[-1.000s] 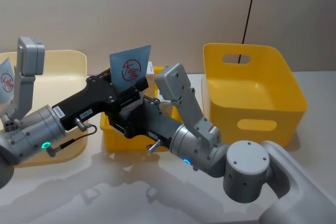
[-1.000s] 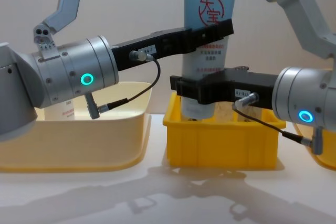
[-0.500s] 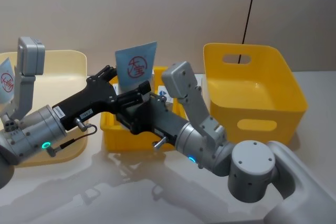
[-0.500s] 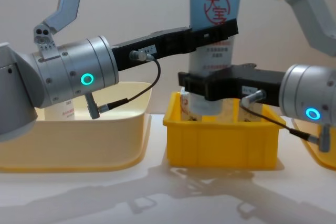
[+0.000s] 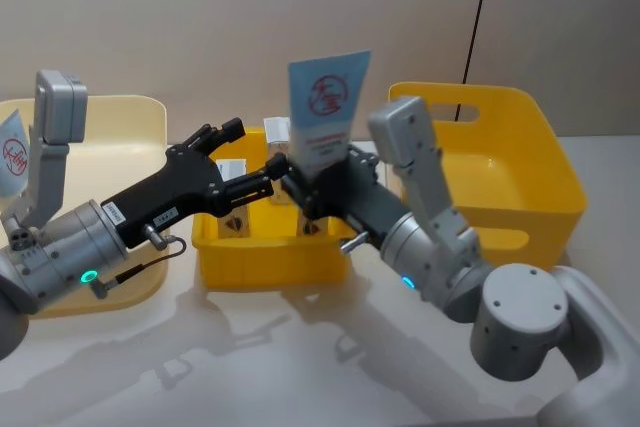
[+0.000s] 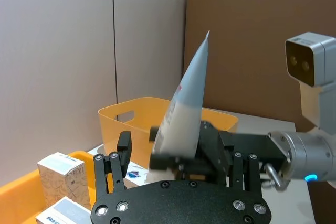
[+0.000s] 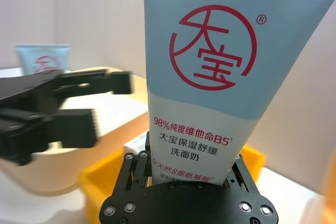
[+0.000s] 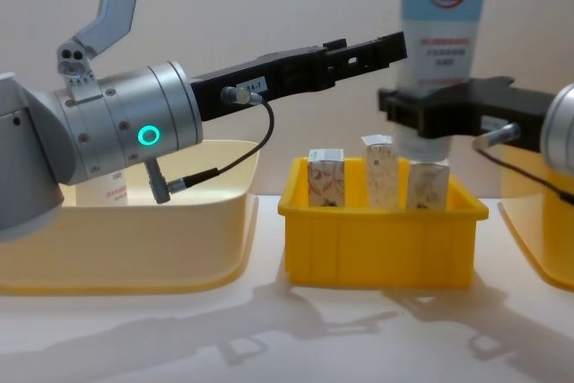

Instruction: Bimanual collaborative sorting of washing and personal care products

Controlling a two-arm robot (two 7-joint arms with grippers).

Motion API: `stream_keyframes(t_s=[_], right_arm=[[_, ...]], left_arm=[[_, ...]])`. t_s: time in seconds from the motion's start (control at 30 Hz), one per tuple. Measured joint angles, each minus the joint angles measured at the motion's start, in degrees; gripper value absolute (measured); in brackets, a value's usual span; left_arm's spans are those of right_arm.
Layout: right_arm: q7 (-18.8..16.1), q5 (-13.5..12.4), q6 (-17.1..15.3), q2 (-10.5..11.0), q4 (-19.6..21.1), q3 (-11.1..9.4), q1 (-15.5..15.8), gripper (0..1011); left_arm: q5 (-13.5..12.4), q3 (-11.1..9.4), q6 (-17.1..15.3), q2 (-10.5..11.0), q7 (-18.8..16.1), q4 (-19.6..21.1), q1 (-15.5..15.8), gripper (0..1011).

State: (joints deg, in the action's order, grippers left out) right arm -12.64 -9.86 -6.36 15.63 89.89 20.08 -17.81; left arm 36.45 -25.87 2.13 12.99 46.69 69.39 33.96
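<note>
over the tray's (image 8: 377,239) right edge, right gripper (image 8: 420,116) is clamping the tube (image 8: 446,6) low, so it may tip; left gripper (image 5: 240,159) is gaping empty.

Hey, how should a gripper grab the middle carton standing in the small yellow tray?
Take the middle carton by its upper half, from straight above: it stands upright, its top clears the tray rim, and neighbouring cartons stand apart on both sides.

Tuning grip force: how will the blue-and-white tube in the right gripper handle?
Probably soft: the tube tapers to a flat sealed edge, so hard squeezing may dent it. Gripped low by the right gripper, it could lean.
</note>
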Motion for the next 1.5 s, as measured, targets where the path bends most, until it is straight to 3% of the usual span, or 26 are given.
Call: stream_keyframes(t_s=[0.57, 0.9, 1.17, 1.5], right_arm=[[9.8, 4.4, 4.4, -0.1, 1.5, -6.8, 1.5, 532], [15.0, 7.2, 4.8, -0.2, 1.6, -10.1, 2.4, 532], [19.8, 10.0, 1.9, -0.5, 1.9, -12.9, 3.7, 532], [22.6, 11.9, -2.6, -0.9, 2.0, -14.6, 4.6, 532]], left_arm=[[0.0, 0.0, 0.0, 0.0, 0.0, 0.0, 0.0, 1003], [0.0, 0.0, 0.0, 0.0, 0.0, 0.0, 0.0, 1003], [0.0, 0.0, 0.0, 0.0, 0.0, 0.0, 0.0, 1003], [0.0, 0.0, 0.0, 0.0, 0.0, 0.0, 0.0, 1003]])
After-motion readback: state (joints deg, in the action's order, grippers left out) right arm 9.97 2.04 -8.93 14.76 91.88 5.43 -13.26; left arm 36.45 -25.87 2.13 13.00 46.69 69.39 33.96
